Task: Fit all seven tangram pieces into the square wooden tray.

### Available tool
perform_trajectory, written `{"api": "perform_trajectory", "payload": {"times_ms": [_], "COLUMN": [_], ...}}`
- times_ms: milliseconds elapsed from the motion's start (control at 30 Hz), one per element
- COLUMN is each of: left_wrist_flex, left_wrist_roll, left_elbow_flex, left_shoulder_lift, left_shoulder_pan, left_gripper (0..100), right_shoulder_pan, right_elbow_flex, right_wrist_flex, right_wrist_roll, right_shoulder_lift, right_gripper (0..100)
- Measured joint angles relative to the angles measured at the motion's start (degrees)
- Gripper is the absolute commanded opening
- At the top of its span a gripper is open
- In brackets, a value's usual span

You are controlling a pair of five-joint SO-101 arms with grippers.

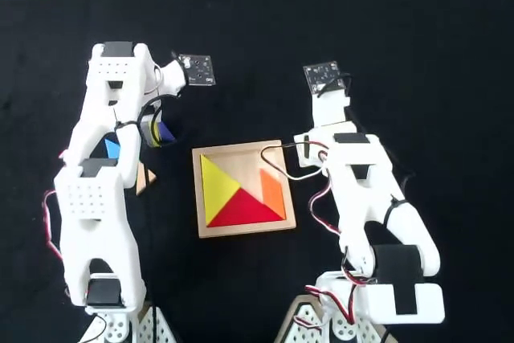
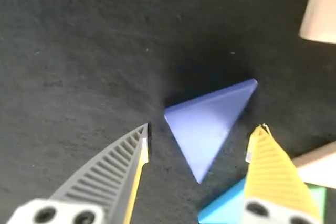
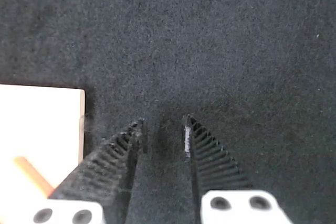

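Black cloth covers the bench [image 1: 434, 54]; 2 white arms sit at its near edge, side by side.

Square wooden tray [image 1: 241, 149] lies mid-bench between the arms. 3 pieces lie flat in it: yellow triangle [image 1: 218, 185] on the side toward the left arm, red triangle [image 1: 245, 210] along the near edge, orange piece [image 1: 273, 190] on the side toward the right arm. Bare wood shows in the far part of the tray.

Left arm: left claw [image 2: 202, 128] is low over the cloth, well apart from the tray, fingers spread wide. Violet-blue triangle [image 2: 210, 121] lies flat between the 2 fingertips; no clear grip on it. Same triangle in the high view [image 1: 166, 132], just beside the claw's yellow finger.

Loose pieces near that claw:
- light blue piece [image 2: 226, 211], close to the violet-blue triangle; also under the left arm in the high view [image 1: 112, 149]
- green piece [image 2: 317, 200], touching the light blue one
- pale wood-coloured piece [image 1: 144, 178], between left arm and tray

Right arm: right claw [image 3: 163, 124] is over bare cloth, just beside a tray corner [image 3: 42, 114]. Fingers a narrow gap apart, nothing between them.
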Motion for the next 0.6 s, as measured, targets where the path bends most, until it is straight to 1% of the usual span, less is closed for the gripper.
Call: {"api": "perform_trajectory", "payload": {"times_ms": [167, 600], "left_wrist_flex": [0.0, 0.1], "left_wrist_roll": [0.0, 0.0], "left_elbow_flex": [-4.0, -4.5], "left_shoulder_lift": [3.3, 6.0], "left_shoulder_pan": [0.0, 0.7], "left_gripper": [30, 30], "right_shoulder_pan": [0.0, 0.0], "right_elbow_flex": [0.0, 0.0], "right_wrist_flex": [0.0, 0.0], "right_wrist_roll": [0.0, 0.0], "right_shoulder_lift": [0.0, 0.0], "right_gripper": [12.4, 12.4]}}
